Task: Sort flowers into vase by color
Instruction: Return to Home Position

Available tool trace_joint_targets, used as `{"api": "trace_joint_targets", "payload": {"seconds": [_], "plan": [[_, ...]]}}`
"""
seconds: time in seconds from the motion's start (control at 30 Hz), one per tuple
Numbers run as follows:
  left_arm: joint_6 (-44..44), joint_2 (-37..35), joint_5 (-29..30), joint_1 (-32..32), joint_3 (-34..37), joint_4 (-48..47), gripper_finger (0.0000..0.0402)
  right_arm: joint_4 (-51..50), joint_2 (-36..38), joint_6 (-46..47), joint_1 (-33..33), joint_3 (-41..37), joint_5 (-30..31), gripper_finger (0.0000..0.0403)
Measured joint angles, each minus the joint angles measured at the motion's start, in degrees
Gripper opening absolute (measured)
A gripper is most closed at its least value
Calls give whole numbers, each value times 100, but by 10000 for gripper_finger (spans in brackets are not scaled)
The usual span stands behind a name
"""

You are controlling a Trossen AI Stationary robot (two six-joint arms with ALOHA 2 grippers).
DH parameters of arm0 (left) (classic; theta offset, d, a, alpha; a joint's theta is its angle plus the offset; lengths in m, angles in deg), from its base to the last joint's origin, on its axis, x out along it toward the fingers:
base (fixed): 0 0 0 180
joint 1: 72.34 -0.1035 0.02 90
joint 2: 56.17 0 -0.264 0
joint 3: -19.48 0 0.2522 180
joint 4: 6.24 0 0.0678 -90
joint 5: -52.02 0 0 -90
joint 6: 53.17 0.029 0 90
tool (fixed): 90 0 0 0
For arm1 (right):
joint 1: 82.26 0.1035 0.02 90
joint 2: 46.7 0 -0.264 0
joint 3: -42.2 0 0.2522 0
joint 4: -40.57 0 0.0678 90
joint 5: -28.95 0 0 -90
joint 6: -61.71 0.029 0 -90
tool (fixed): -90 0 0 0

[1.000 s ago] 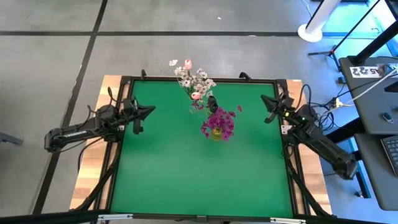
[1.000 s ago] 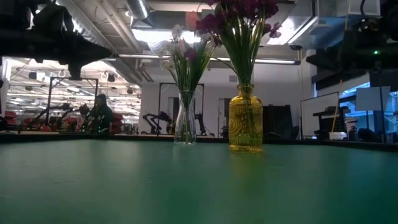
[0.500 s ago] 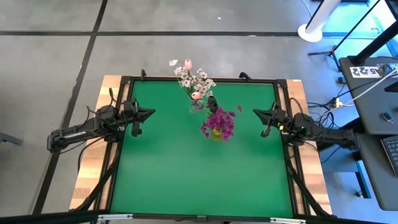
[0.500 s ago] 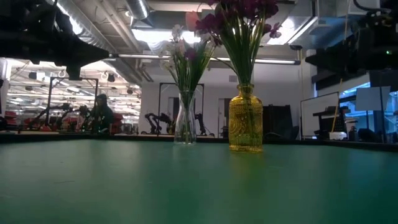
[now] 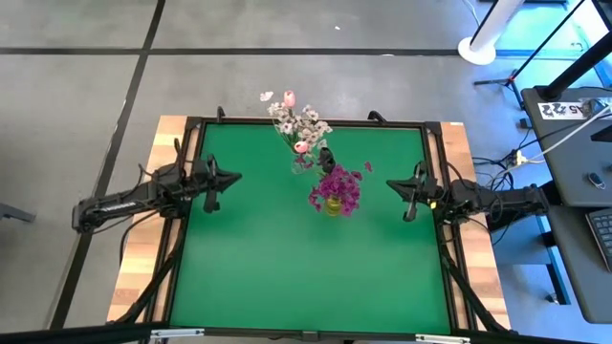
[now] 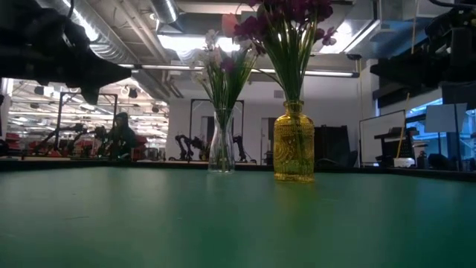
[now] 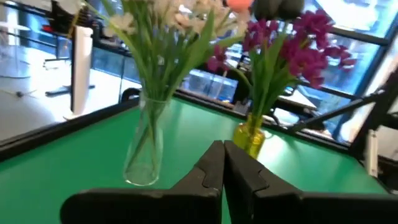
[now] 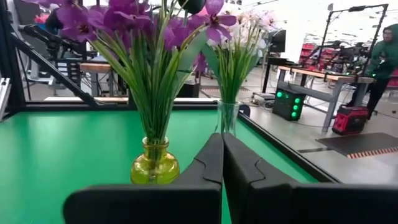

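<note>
Swinging straighter than before, right arm mirrors left arm; both jaws clenched.

You're working in a robotics lab: bare ceiling pipes overhead, more robot arms on far benches, concrete floor.

We can read only "22", faintly, on a small white tag atop the dark grey stand.
</note>
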Motion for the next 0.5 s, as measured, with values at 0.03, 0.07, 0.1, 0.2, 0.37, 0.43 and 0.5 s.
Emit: {"api": "trace_joint_targets", "payload": {"seconds": [0.03,0.07,0.1,0.2,0.37,0.43,0.5], "plan": [[5,-1,0,51,0,4,0,-4,-2,-1,-6,0,-2,0],[18,-31,8,94,0,4,0,-6,-5,-1,-8,0,-20,0],[25,-48,13,135,0,4,0,-8,-7,-4,-8,-2,-46,0],[27,-48,17,246,0,0,0,-37,-9,-77,-8,-7,-275,0],[29,-45,20,311,0,-2,0,-87,-11,-112,-8,-9,-651,1],[8,-45,24,311,0,-3,0,-100,-11,-128,-8,-11,-739,5],[-126,-45,25,311,0,-4,0,-108,-11,-132,-10,-11,-792,10]]}}
